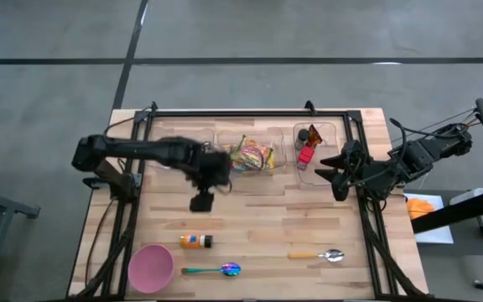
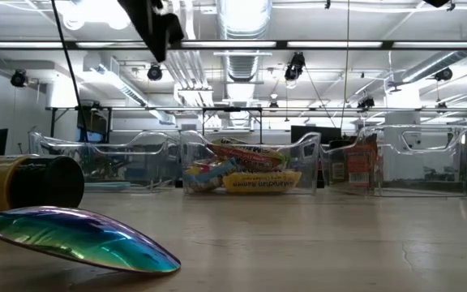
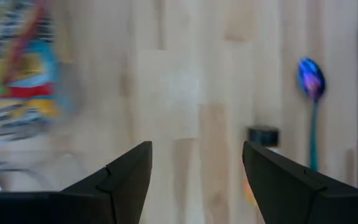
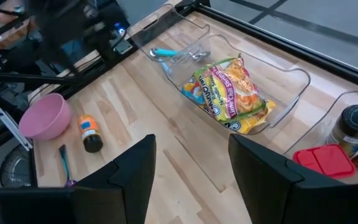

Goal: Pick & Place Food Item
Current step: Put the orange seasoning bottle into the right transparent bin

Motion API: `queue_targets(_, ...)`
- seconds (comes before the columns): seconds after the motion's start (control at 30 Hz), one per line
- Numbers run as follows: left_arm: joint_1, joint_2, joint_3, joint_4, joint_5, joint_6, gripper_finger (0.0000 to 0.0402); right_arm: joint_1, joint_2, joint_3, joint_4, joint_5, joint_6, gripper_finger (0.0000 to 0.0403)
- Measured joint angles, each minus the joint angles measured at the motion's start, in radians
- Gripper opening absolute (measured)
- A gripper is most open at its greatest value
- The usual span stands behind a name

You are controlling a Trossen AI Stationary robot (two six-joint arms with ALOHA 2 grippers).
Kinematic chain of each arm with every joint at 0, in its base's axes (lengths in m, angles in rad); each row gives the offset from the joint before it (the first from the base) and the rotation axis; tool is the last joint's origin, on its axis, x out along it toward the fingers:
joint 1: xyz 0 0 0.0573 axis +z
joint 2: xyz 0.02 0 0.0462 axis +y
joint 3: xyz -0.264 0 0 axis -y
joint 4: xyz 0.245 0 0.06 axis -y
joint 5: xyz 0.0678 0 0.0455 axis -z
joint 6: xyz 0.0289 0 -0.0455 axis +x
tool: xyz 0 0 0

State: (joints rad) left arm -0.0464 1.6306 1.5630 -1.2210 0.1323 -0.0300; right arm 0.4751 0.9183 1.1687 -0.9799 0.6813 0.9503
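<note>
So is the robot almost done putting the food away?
Partly, it looks like. The noodle packet already lies in the middle clear bin. Nothing is in hand: the left claw is open and empty above bare table beside that bin, and the right claw holds nothing. The little orange bottle is on the table, not yet binned.

— Where am I working?
— A lab or workshop hall, I'd say: exposed ducts (image 2: 242,20) and strip lights overhead, grey concrete floor (image 1: 49,50) with dark lines, my butcher-block table (image 1: 267,220) framed by black rails.
</note>
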Motion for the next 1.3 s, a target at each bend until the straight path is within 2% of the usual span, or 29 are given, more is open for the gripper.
queue_targets(0.2, -0.14, 0.0, -0.044, 0.028, -0.01, -0.087, 0.026, 0.0, 0.007, 0.0, 0.023, 0.0, 0.001, 0.0201)
queue_targets(0.43, -0.247, 0.0, -0.136, 0.088, -0.011, -0.182, 0.026, 0.0, 0.032, 0.0, 0.028, -0.008, 0.019, 0.0201)
queue_targets(0.73, -0.332, 0.0, -0.257, 0.285, -0.014, -0.296, 0.026, 0.0, 0.08, 0.0, 0.07, -0.038, 0.026, 0.0201)
queue_targets(0.83, -0.357, -0.001, -0.292, 0.346, -0.051, -0.325, 0.026, 0.0, 0.084, 0.0, 0.118, -0.037, 0.011, 0.0201)
queue_targets(0.93, -0.375, -0.001, -0.329, 0.36, -0.095, -0.337, 0.026, 0.001, 0.078, 0.0, 0.173, -0.034, -0.018, 0.0201)
queue_targets(1.13, -0.4, 0.0, -0.398, 0.388, -0.099, -0.429, 0.026, 0.001, 0.051, 0.002, 0.208, -0.034, -0.043, 0.0201)
queue_targets(1.3, -0.423, 0.003, -0.412, 0.498, -0.099, -0.476, 0.026, 0.0, 0.034, 0.002, 0.206, -0.034, -0.06, 0.0201)
